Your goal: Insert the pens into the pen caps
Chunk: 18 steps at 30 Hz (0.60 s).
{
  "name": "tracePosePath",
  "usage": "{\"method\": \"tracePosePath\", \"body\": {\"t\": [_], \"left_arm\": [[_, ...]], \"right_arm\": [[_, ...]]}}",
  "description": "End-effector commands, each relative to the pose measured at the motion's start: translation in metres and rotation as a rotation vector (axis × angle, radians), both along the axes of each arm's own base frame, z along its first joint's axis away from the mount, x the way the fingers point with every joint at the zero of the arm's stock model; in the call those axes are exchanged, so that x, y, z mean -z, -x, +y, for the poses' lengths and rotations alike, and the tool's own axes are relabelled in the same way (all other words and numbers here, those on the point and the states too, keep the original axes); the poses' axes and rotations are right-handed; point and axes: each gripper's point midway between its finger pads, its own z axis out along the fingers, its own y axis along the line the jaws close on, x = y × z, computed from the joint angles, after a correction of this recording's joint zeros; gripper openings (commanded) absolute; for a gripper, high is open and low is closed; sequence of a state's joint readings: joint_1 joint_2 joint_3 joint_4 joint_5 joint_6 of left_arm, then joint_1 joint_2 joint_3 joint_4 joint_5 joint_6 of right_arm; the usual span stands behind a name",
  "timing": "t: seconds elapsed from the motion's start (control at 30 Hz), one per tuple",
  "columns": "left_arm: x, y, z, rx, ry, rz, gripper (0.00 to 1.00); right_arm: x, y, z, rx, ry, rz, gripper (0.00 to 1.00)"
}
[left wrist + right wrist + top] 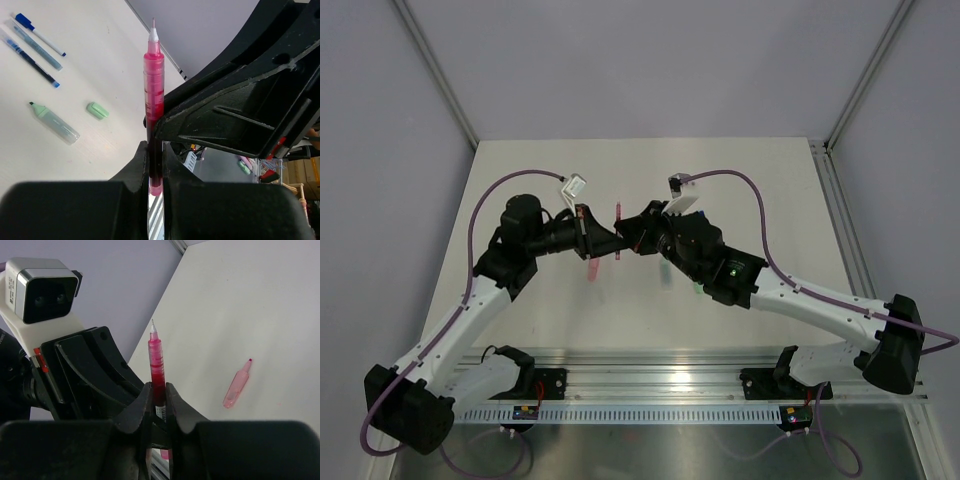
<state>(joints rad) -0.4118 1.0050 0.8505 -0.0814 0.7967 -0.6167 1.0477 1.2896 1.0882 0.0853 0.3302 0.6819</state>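
We see the two arms meet over the middle of the bench [750, 190]. The left hand [154, 152] is clenched on the red pen [153, 75]. Its two fingers press the rear part of the barrel from both sides. The pen lies level between them, with its fine tip pointing to the back of the bench. It is held in the air and does not touch the bench.

The right hand [159, 392] is at the same pen from the opposite side. Its fingers stand very close on each side of the barrel, but we cannot tell if they press it or are slack.

In the right wrist view, an uncapped pink highlighter [236, 389] lies flat on the bench, well apart from the hands.

In the left wrist view, a short light green cap [97, 110] lies near a longer grey-green highlighter [55, 124], and the two do not touch. Farther away, three slim pens lie close together on the bench: a white pen [42, 37] with a blue end, a teal pen [35, 46] and a dark blue pen [30, 62].
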Motion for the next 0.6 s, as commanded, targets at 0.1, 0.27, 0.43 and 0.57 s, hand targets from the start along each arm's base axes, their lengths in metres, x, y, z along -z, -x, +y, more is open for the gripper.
{"method": "tracePosePath", "body": {"t": [0.1,0.27,0.43,0.57], "left_arm": [[-0.028,-0.002,0.006,-0.049,0.004,-0.144,0.0],[-0.035,-0.005,0.019,-0.133,-0.035,-0.192,0.0],[-0.051,-0.013,0.046,-0.302,-0.072,-0.296,0.0],[-0.07,-0.008,0.066,-0.401,-0.059,-0.376,0.0]], "right_arm": [[-0.038,0.008,-0.013,0.015,-0.07,-0.046,0.37],[-0.029,0.014,-0.03,0.027,-0.02,-0.039,0.43],[0.029,0.021,-0.032,-0.013,0.161,0.051,0.43],[0.086,0.025,-0.015,-0.078,0.294,0.148,0.41]]}}
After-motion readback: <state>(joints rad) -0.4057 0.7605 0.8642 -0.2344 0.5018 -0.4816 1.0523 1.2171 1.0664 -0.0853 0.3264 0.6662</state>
